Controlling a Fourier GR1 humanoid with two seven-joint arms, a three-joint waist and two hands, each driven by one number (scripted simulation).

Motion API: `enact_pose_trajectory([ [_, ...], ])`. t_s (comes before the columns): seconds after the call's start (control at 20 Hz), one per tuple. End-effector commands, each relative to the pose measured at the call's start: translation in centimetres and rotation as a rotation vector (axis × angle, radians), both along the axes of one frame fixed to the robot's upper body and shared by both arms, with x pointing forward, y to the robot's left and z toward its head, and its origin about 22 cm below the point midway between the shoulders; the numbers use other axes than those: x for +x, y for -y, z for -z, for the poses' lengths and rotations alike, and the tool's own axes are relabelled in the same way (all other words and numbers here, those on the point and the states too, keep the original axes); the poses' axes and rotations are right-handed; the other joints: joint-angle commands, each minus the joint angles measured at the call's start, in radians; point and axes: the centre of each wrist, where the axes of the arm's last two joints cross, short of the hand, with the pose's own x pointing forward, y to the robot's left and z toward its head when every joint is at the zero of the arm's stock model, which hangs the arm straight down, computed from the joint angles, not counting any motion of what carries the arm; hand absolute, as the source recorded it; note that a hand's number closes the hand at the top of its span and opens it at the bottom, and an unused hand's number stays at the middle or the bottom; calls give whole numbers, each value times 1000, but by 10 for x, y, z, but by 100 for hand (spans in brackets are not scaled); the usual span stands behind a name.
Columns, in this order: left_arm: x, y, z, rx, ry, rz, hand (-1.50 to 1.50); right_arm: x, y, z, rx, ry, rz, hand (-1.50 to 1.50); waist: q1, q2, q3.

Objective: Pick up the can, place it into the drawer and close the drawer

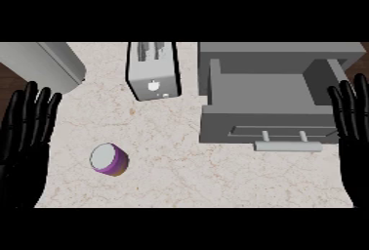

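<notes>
The can (109, 159) stands on the desk (187, 180) at lower left, purple-walled with a pale top. It is probably light, rigid and smooth, so it may slip; the curved side wall, taken midway up, looks like the safest hold. The left robot hand (25, 127) rests open at the left edge, fingers straight, near the can but apart. The drawer (267, 105) is pulled open at right, next to a toaster (153, 71). The right robot hand (353, 122) rests open beside it.
</notes>
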Motion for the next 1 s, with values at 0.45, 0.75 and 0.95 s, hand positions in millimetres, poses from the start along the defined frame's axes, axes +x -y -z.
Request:
enact_pose_trajectory([
  [0.45, -65, -21, 29, -161, -409, -396, -150, -8, 24, 23, 68, -311, 173, -150, 8, 19, -8],
  [0.75, -87, -21, 7, -178, -411, -428, -150, -12, 23, 33, 69, -329, 158, -150, -3, 19, -8],
  [0.95, -75, -16, 8, -170, -386, -390, -150, -16, 37, 29, 63, -317, 156, -150, -8, 19, -8],
])
